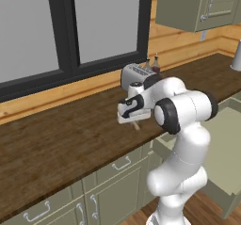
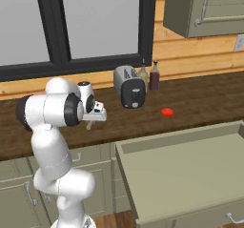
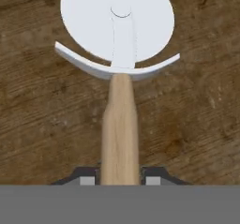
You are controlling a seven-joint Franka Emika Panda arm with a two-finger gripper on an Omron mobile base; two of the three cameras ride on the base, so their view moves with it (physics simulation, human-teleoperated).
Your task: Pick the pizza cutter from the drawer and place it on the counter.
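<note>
The gripper (image 3: 120, 180), its fingers closed on the tan handle of the pizza cutter (image 3: 119, 68), holds the tool low over the counter (image 3: 42, 124), left of the open drawer (image 2: 190, 174); lowering it flat before releasing should prevent rolling.

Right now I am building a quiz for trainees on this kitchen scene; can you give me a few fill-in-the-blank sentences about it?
1. The two-finger gripper is shut on the tan wooden ____ of the silvery-white pizza cutter.
2. The cutter is held over the dark brown wood-plank ____.
3. The wide sage-green drawer stands ____.
4. The small flat red disc lies to the right of the silver ____ in the right base view.

Missing words: handle; counter; open; toaster
</note>
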